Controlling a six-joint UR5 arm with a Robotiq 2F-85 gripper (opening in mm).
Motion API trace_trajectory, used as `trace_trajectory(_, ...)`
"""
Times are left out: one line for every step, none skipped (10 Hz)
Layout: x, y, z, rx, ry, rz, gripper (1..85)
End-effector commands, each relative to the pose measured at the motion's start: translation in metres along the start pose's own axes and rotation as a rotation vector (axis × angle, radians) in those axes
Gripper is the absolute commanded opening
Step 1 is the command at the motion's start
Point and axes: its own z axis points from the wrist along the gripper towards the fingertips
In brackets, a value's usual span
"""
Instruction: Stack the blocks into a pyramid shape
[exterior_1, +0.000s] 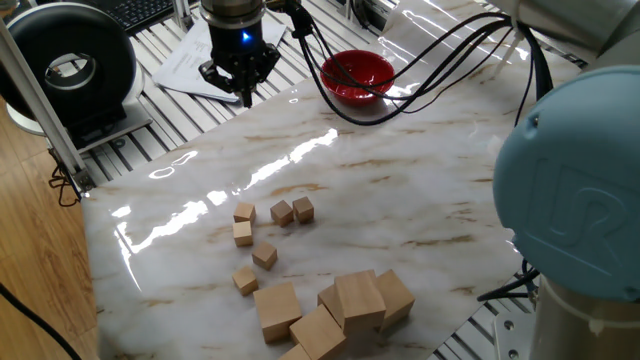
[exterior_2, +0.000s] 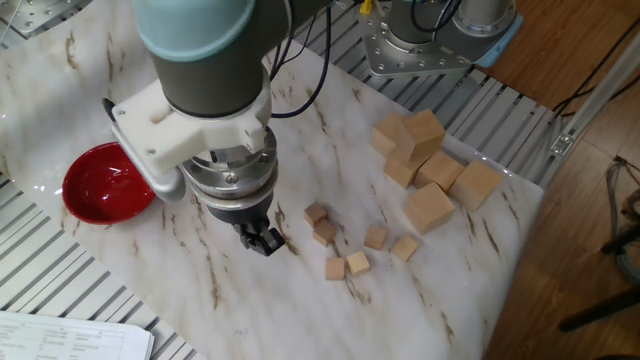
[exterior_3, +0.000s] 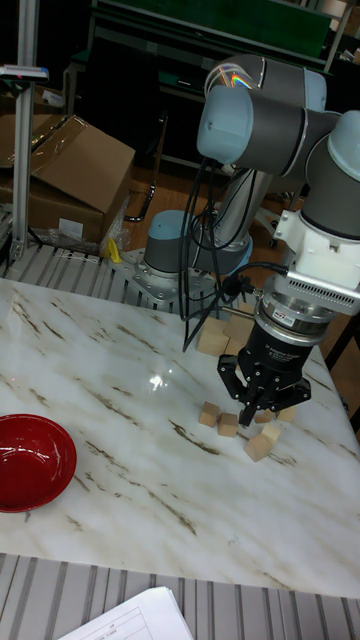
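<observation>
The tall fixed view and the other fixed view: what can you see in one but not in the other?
Only the tall fixed view shows a cardboard box on the floor behind the table. Only the other fixed view shows all six small blocks spread out and the pile of big wooden cubes in full. Both show the end effector above the marble table, the red bowl and a sheet of paper.
</observation>
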Motion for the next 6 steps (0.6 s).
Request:
trace_trajectory(0.004, 0.000, -0.003, -0.009, 0.018, -0.020, 1.0)
trace_trajectory(0.002, -0.001, -0.002, -0.005, 0.012, -0.032, 1.0)
trace_trajectory(0.000, -0.001, -0.002, -0.007, 0.003, -0.037, 1.0)
trace_trajectory(-0.005, 0.001, -0.001, -0.010, -0.015, -0.048, 1.0)
trace_trajectory(-0.013, 0.001, 0.002, -0.009, -0.038, -0.056, 1.0)
trace_trajectory(-0.015, 0.003, 0.004, -0.018, -0.045, -0.048, 1.0)
